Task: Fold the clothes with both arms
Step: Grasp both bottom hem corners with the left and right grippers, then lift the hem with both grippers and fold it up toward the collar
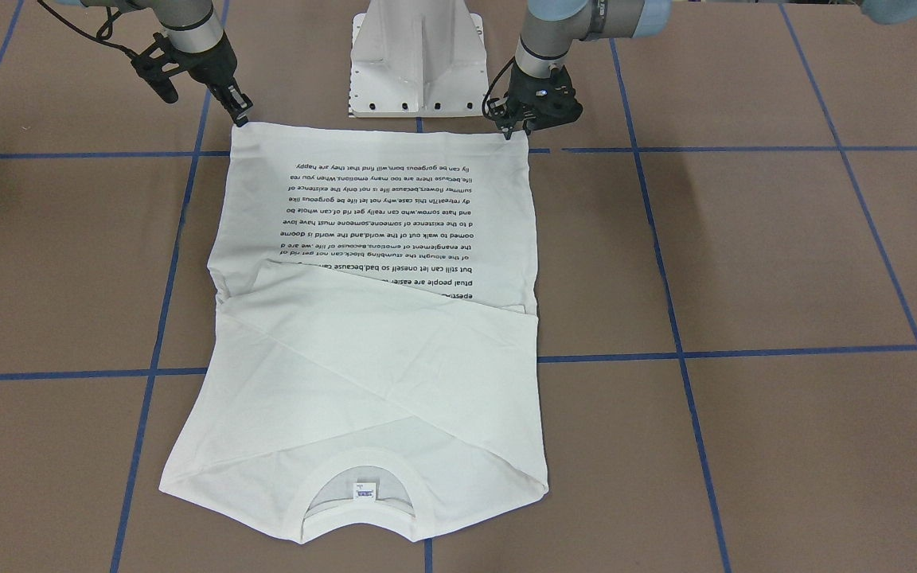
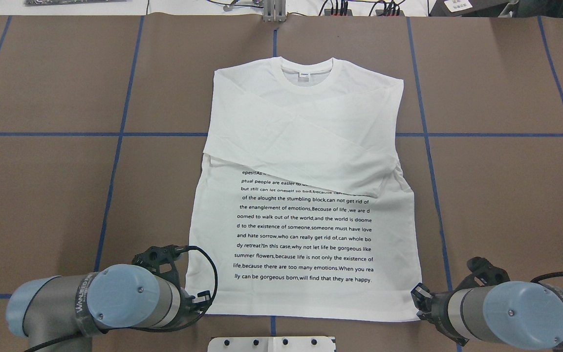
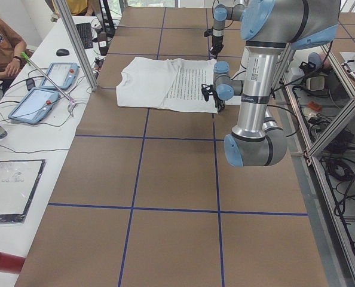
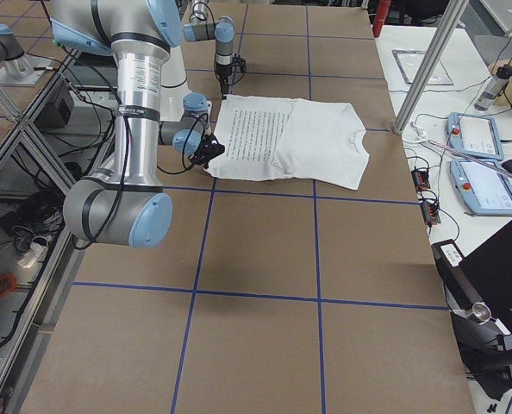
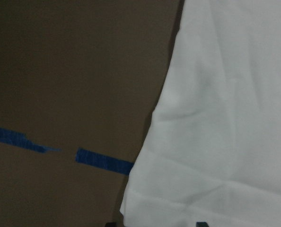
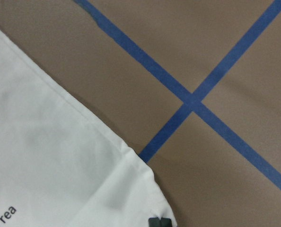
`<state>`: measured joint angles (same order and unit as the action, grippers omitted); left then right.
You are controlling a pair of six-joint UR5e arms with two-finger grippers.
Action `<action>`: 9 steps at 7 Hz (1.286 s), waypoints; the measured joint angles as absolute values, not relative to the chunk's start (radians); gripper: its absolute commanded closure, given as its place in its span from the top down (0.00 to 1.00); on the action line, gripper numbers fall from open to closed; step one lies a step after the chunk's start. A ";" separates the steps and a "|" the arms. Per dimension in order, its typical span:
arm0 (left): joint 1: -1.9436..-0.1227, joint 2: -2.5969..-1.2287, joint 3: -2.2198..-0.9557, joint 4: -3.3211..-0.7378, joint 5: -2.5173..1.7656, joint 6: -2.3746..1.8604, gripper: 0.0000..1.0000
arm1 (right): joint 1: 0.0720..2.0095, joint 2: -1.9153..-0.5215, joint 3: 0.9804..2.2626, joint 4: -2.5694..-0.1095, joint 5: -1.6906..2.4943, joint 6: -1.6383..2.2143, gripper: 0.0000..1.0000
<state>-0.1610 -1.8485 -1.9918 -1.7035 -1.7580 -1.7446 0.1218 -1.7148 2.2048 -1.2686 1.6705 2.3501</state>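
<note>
**White long-sleeved shirt (image 2: 306, 215) laid flat, sleeves crossed**

The shirt's spread out print-up, with the collar pointed away from the robot and the little neck label (image 2: 304, 75) visible inside it. Both sleeves (image 2: 320, 151) are folded across the chest, so the top lines of the black text block (image 2: 306, 230) are covered. The left gripper (image 2: 198, 300) is parked at one hem corner with its fingers apart. The right gripper (image 1: 239, 114) is at the other, fingers seemingly pressed together.

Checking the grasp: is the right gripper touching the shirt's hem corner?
Yes. The right wrist view shows the right gripper at the shirt corner, with its tips closed on the cloth.
</note>
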 measured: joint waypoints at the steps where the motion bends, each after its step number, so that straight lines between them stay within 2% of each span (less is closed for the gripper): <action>1: -0.162 -1.849 -1.993 -1.691 -1.757 -1.743 0.00 | 0.123 -1.715 2.206 -1.269 1.671 2.350 0.00; 4: -0.163 -1.834 -2.038 -1.680 -1.759 -1.736 0.00 | 0.121 -1.716 2.215 -1.269 1.670 2.350 0.00; 7: -0.110 -1.762 -2.245 -1.656 -1.771 -1.760 0.00 | 0.080 -1.729 2.268 -1.270 1.680 2.351 0.00; 9: -0.094 -1.750 -2.312 -1.629 -1.788 -1.790 0.00 | 0.071 -1.752 2.328 -1.271 1.707 2.352 0.00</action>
